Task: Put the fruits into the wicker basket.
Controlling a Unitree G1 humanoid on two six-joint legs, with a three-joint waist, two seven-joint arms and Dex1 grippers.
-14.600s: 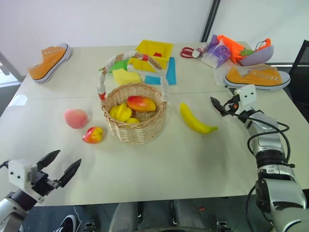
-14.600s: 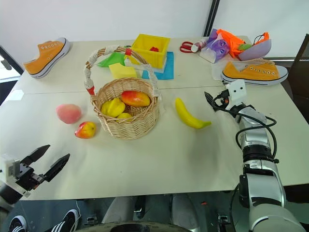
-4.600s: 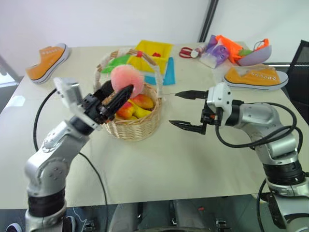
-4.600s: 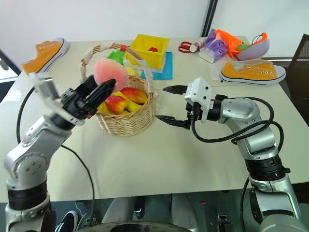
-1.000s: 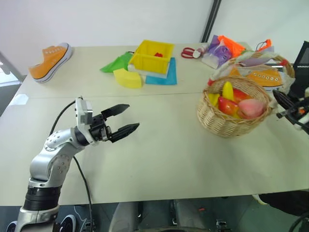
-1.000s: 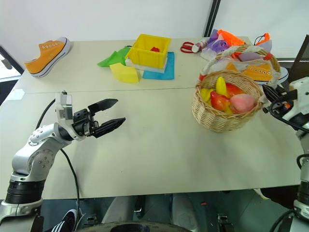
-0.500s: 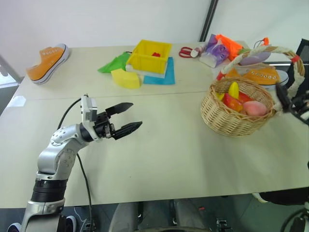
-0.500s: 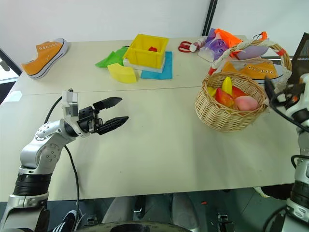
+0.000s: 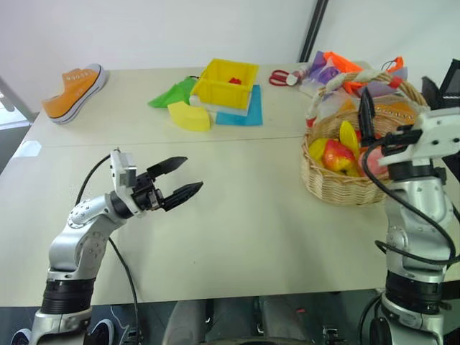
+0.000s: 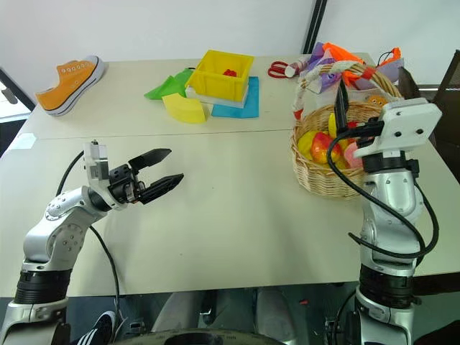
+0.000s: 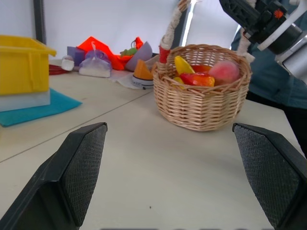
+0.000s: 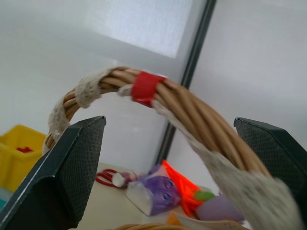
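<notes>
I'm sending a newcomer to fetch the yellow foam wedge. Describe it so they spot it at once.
Start at the yellow plastic box at the table's far middle. The yellow foam wedge lies just in front of it, beside a green sheet. Unlike the box, it is a solid, paler yellow block.

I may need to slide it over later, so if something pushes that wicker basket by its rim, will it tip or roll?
The wicker basket sits on a wide flat base on the table, so it would probably slide, not roll. Its woven wall looks stiff. The fruits piled inside may shift, and a high push on the handle could tilt it.
</notes>
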